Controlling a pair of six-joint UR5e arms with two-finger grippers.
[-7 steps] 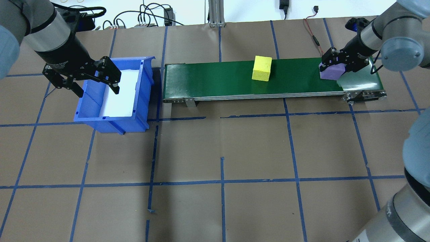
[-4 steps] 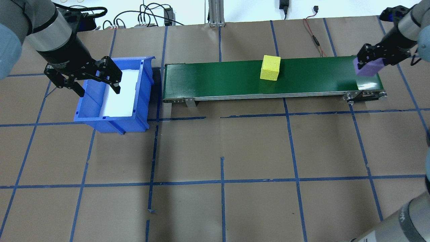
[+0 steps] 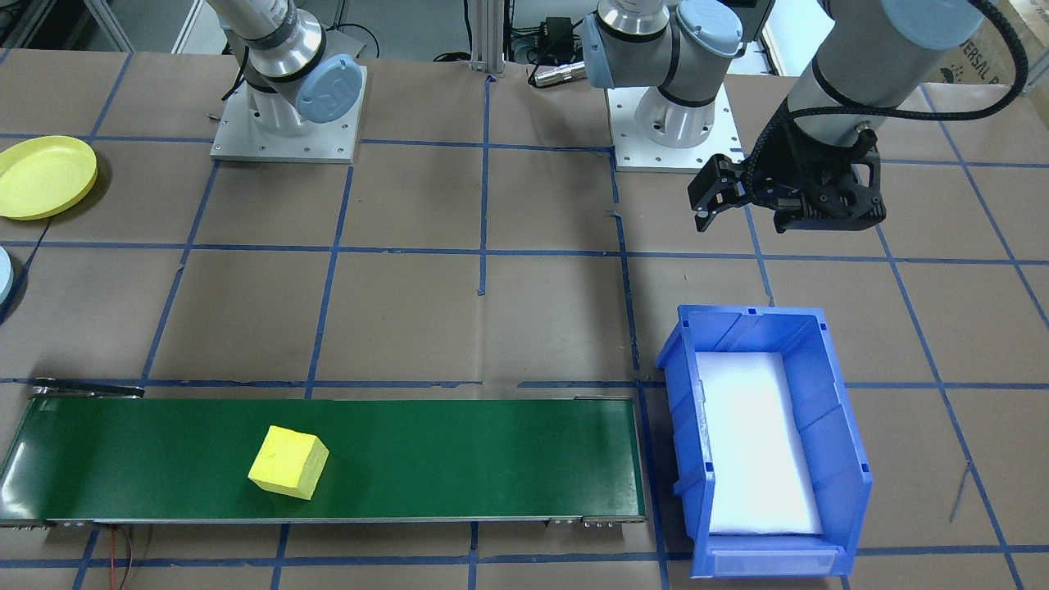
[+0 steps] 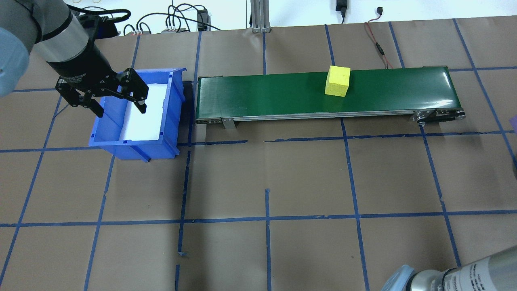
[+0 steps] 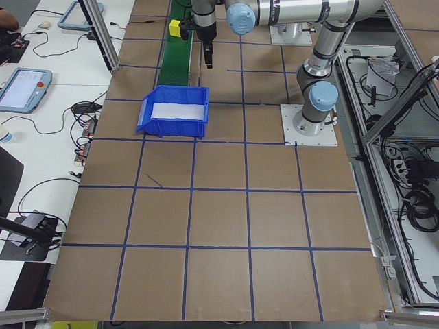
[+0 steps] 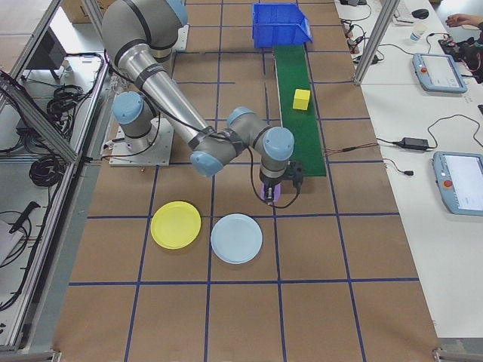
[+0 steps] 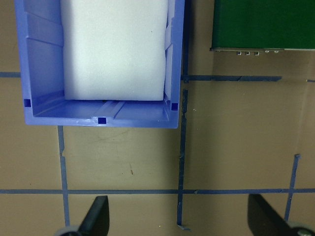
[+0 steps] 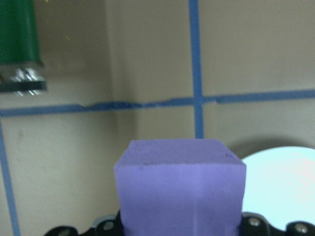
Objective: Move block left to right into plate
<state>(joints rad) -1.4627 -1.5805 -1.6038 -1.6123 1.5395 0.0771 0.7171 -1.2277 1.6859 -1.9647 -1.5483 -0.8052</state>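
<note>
Right end effector, seen mid-frame in the right-side view, grips the purple block above the counter, just beyond the belt. For a clean drop, I'd carry it lower left over the pale blue plate, centre it, descend, then release. Left end effector hangs spread wide, empty, over the blue bin; a yellow block rides the belt.

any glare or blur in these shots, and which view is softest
Front-facing view: glare whitens the conveyor belt at its end. Overhead view: a pale sheen near the belt's right end. Right wrist view: softest, with the purple block filling the foreground, slightly blurred. Left wrist view: the blue bin looks sharp.
</note>
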